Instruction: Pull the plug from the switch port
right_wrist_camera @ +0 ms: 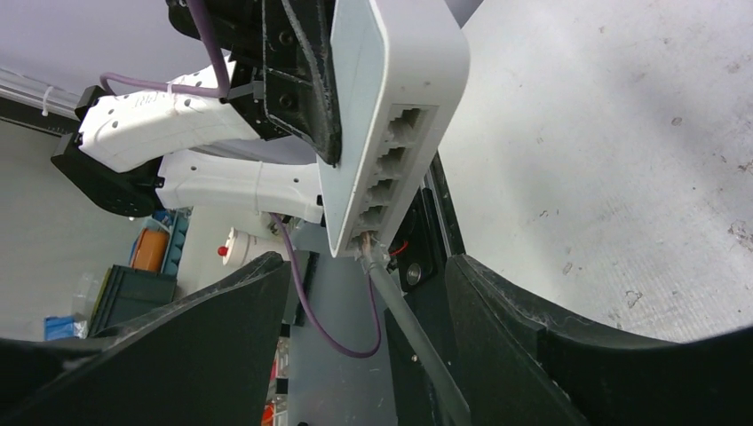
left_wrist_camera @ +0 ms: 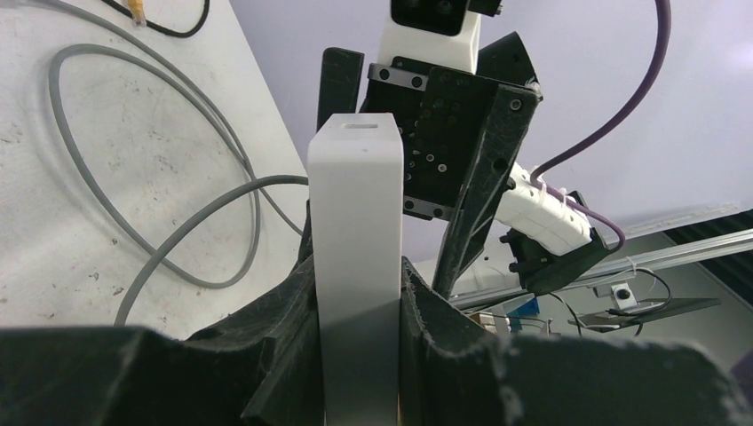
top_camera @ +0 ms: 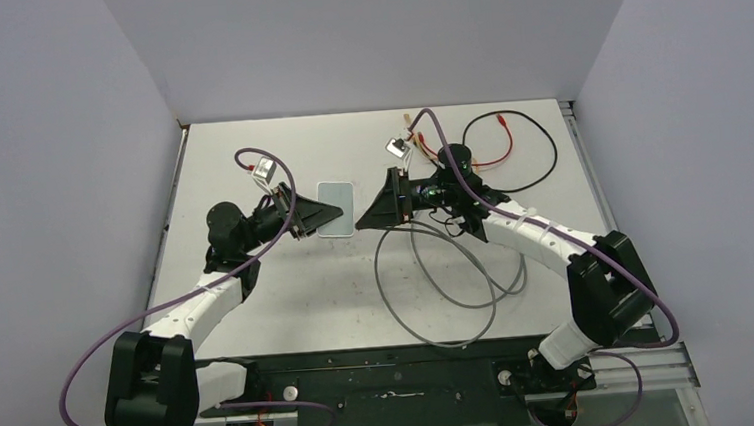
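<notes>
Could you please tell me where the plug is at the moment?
In the right wrist view, the plug sits in the lowest socket of the switch held by the left claw, between the open fingers of the right claw, not touching them.

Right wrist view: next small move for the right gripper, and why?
Probably close the right gripper on the plug: its jaws stand open astride the grey cable, and the plug sits in the end port of the switch, which the left gripper clamps.
</notes>
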### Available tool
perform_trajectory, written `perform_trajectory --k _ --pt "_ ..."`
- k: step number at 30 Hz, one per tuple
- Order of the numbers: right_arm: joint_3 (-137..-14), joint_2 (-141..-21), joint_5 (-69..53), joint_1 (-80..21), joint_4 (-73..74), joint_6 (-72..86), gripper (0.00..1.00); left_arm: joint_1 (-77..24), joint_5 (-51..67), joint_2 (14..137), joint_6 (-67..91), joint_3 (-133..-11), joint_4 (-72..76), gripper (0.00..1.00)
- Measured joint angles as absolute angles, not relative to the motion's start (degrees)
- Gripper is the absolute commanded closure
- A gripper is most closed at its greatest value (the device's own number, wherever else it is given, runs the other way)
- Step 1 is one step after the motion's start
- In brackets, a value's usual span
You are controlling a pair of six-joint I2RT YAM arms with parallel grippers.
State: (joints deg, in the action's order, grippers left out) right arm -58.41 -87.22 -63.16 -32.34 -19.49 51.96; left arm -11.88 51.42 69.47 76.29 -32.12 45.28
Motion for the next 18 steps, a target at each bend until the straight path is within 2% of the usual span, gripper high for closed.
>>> perform_trajectory --k 12,18 --pt "-58.08 -88.95 -63.51 -32.64 -22.48 54.57 0.61 -11.88 51.44 69.47 76.34 -32.12 45.34 1.0" --pt "-58.08 -88.95 -63.51 -32.71 -23.62 55.02 0.66 -11.88 51.46 69.47 76.58 -32.08 45.95 1.0"
